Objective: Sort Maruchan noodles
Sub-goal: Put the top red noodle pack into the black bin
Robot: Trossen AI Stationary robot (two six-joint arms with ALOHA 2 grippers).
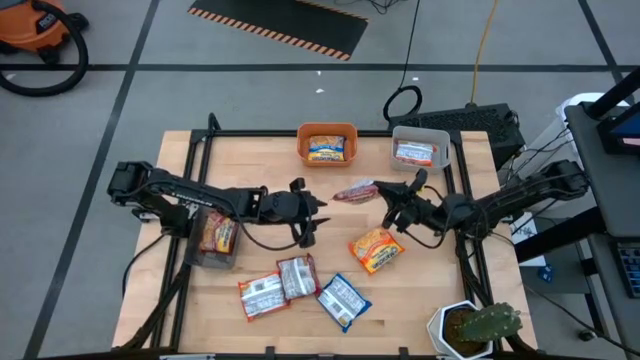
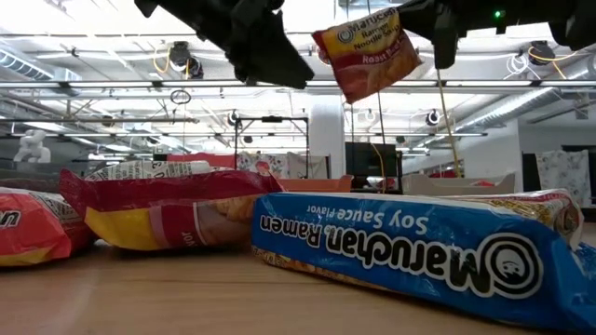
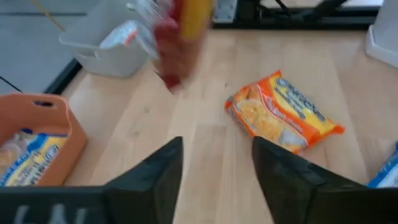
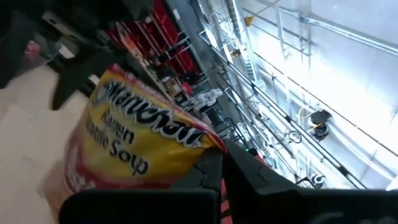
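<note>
Red-and-yellow Maruchan packet (image 1: 354,191) is hanging above the table, pinched in my right gripper (image 1: 385,195). My left gripper (image 1: 318,213), fingers parted and empty, is hovering just beside the packet.

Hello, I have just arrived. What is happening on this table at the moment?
Two robot arms are sorting ramen packets into bins. The right gripper holds a red-and-yellow packet in the air above the table's middle. The left gripper is open and empty just beside it. One packet lies in the orange bin, one in the grey bin, one in the clear bin. Four more packets lie loose on the table.
</note>
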